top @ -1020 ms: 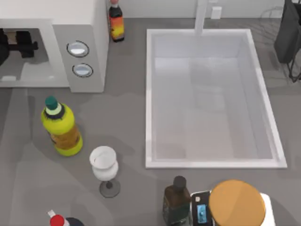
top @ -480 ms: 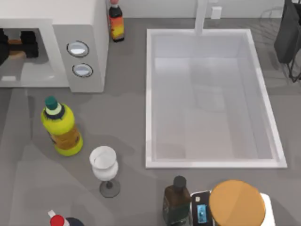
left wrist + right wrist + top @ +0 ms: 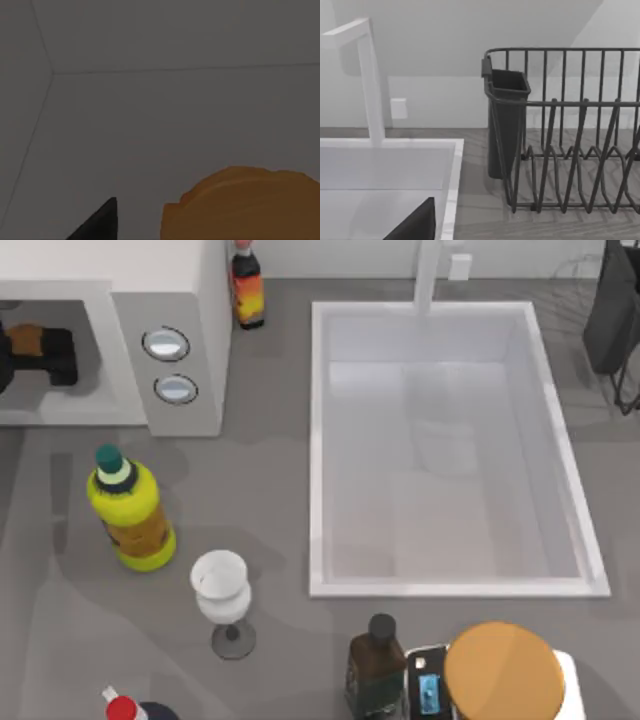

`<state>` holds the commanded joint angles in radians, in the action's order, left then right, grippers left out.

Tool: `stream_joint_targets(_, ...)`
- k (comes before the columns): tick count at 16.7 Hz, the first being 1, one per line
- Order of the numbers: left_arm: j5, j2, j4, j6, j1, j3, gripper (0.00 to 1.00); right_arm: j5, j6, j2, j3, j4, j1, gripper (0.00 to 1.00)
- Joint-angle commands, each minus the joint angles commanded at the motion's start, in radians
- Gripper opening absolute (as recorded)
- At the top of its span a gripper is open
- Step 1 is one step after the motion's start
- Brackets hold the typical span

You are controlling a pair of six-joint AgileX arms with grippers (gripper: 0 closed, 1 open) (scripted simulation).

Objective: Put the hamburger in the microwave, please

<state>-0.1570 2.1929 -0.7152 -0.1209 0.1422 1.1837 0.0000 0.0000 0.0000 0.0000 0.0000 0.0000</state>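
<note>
Hamburger (image 3: 24, 339) sits inside the microwave (image 3: 180, 300) cavity at the surface's far left, with my left pincer (image 3: 52, 357) reaching in just beside it. My left wrist view shows the bun (image 3: 245, 205) close against the grey inner walls; I cannot tell whether that pincer grips it or has let go. My right arm is parked by the dish rack (image 3: 570, 150) past the sink (image 3: 450, 585).

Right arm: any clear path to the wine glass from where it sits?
Probably yes. The wine glass stands in open counter space left of the sink; the yellow bottle and dark bottle stand apart from it.
</note>
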Motion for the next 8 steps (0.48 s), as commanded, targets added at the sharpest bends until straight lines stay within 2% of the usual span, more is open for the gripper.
stream_joint_targets(4, -0.043, -0.203, -0.171, -0.061, 0.018, -0.275, 1.0, 0.0, 0.0, 0.0, 0.0, 0.0, 0.0, 1.0)
stream_joint_targets(8, -0.087, -0.34, -0.278, -0.055, 0.038, -0.593, 1.0, 0.0, 0.0, 0.0, 0.0, 0.0, 0.0, 1.0)
